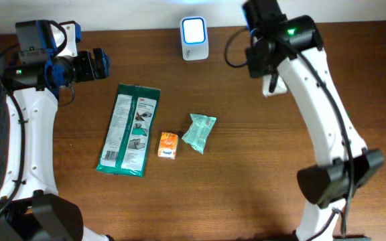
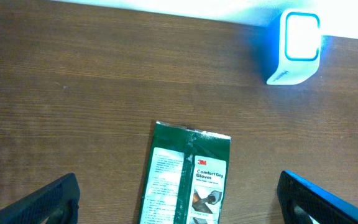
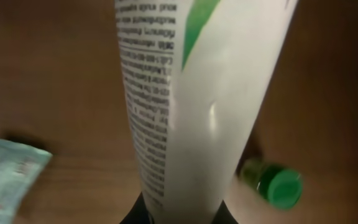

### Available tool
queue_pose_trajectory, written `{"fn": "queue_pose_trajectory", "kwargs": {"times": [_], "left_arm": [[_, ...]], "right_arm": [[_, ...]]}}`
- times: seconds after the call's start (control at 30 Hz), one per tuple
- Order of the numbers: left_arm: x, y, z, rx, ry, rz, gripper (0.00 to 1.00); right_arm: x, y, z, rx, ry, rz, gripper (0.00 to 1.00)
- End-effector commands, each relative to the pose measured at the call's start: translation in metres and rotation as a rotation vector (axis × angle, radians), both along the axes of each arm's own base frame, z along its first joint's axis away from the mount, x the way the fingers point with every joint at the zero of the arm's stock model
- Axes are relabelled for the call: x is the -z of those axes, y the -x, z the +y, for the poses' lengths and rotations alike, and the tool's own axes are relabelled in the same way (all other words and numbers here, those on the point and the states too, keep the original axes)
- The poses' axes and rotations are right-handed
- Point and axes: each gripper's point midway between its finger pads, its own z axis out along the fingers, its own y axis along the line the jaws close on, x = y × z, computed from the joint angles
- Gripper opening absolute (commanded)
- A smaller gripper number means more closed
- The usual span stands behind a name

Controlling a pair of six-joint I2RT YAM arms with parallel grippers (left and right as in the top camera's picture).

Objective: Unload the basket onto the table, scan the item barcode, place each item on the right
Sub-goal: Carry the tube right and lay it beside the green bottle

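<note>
While the right gripper (image 3: 179, 216) is clamped on the white printed tube (image 3: 191, 93), the lit scanner (image 1: 194, 37) stands near it on the table (image 1: 260, 154). The left gripper (image 2: 179, 205) gapes wide and empty, with the gloves packet (image 2: 188, 180) just ahead.

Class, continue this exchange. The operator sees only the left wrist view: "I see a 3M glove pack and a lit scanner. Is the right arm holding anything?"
Observer: Yes. The right fingers are shut on a white tube with small black print.
Operator: Anything lying beside the glove pack?
Observer: A small orange packet lies on the table beside it, apart from it.
Operator: Anything more?
Observer: A pale green sachet beside the orange packet, on the side away from the glove pack.
</note>
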Motion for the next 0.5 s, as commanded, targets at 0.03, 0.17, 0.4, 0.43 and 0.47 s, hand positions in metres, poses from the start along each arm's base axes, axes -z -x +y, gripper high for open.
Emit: {"fn": "queue_pose_trajectory", "kwargs": {"times": [0.03, 0.17, 0.4, 0.43, 0.47], "left_arm": [[-0.013, -0.001, -0.002, 0.010, 0.001, -0.032, 0.99], [-0.013, -0.001, -0.001, 0.010, 0.000, -0.032, 0.99], [-0.013, -0.001, -0.001, 0.010, 0.000, -0.032, 0.99], [-0.013, -0.001, -0.002, 0.010, 0.001, -0.032, 0.99], [-0.013, -0.001, -0.002, 0.010, 0.001, -0.032, 0.99]], "right_arm": [[0.064, 0.019, -0.038, 0.139, -0.035, 0.181, 0.04], [0.114, 0.038, -0.071, 0.215, -0.020, 0.283, 0.04], [0.170, 0.056, -0.109, 0.300, -0.020, 0.329, 0.04], [0.184, 0.060, -0.121, 0.343, -0.028, 0.323, 0.04], [0.189, 0.062, -0.126, 0.370, -0.033, 0.318, 0.04]]}}
